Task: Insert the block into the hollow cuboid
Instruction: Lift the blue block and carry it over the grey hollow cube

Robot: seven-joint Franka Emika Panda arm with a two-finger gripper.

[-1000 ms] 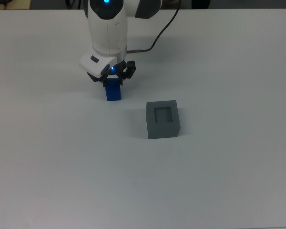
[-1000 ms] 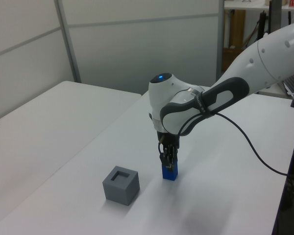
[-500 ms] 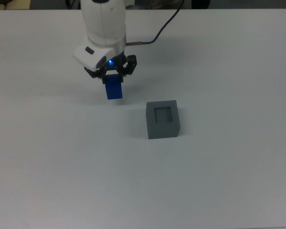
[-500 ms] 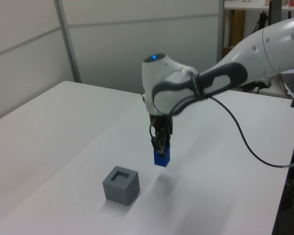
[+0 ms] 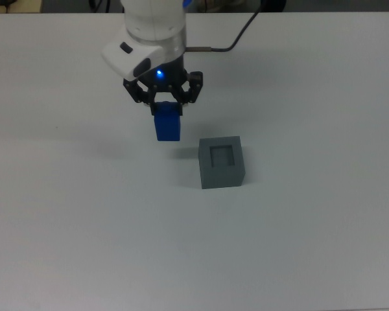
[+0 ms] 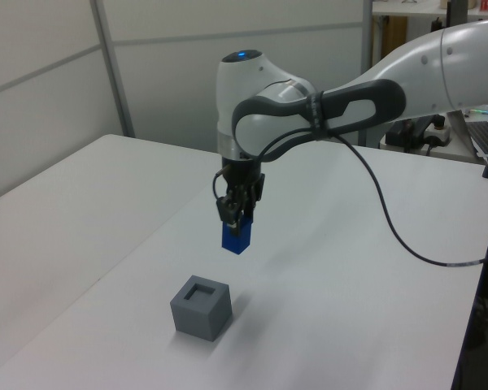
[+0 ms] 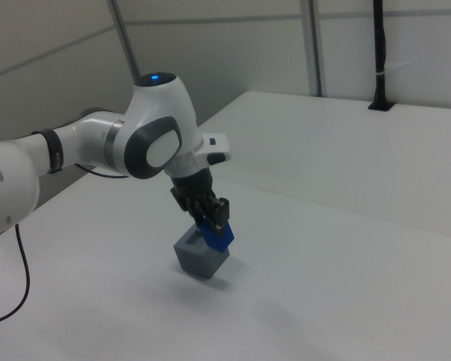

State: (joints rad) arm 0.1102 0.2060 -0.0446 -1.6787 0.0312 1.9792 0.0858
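Blue block [image 5: 167, 126] was held pinched in gripper [image 5: 163, 107], clear of table [image 5: 298, 246], at approx. 10 o'clock of grey hollow cuboid [image 5: 221, 162], top view.

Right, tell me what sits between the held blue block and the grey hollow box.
Nothing. In the left view only open air separates the block from the hollow cuboid; the top view shows bare table between them.
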